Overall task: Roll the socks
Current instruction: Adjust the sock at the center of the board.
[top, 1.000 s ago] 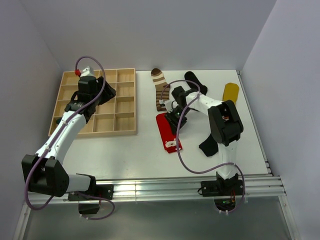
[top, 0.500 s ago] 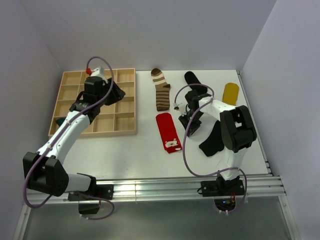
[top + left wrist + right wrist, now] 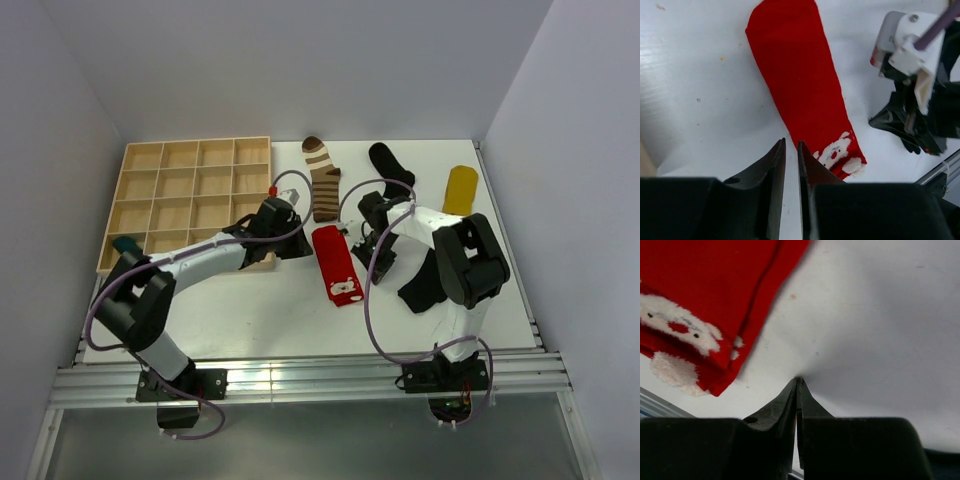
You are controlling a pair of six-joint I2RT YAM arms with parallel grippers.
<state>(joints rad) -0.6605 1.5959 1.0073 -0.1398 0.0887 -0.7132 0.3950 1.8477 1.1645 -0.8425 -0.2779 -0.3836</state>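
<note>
Flanking the red sock (image 3: 336, 264) on the white table (image 3: 250, 310), the two arms reach in from either side. The left gripper (image 3: 297, 244) sits just beside the sock's left edge and the right gripper (image 3: 379, 256) is a little off its right edge. The sock lies flat and stretched out, its white cartoon patch at the end nearer the arm bases.

From the left wrist, the left gripper (image 3: 791, 145) shows its jaws drawn almost together, a thin slit between them and nothing in it. The red sock (image 3: 805, 85) runs away ahead of the tips, its patched end just to their right (whether a finger touches the cloth cannot be told).

From the right wrist, the right gripper (image 3: 798, 380) is closed, its tips meeting on bare table and holding nothing. The red sock (image 3: 705, 295) lies up and to the left, near but apart.

Further back lie the brown-cream striped sock (image 3: 322, 180), a black sock (image 3: 392, 165) and the yellow sock (image 3: 461, 188). Another black sock (image 3: 425, 282) lies partly under the right arm, and the wooden tray (image 3: 190, 180) stands at the left
</note>
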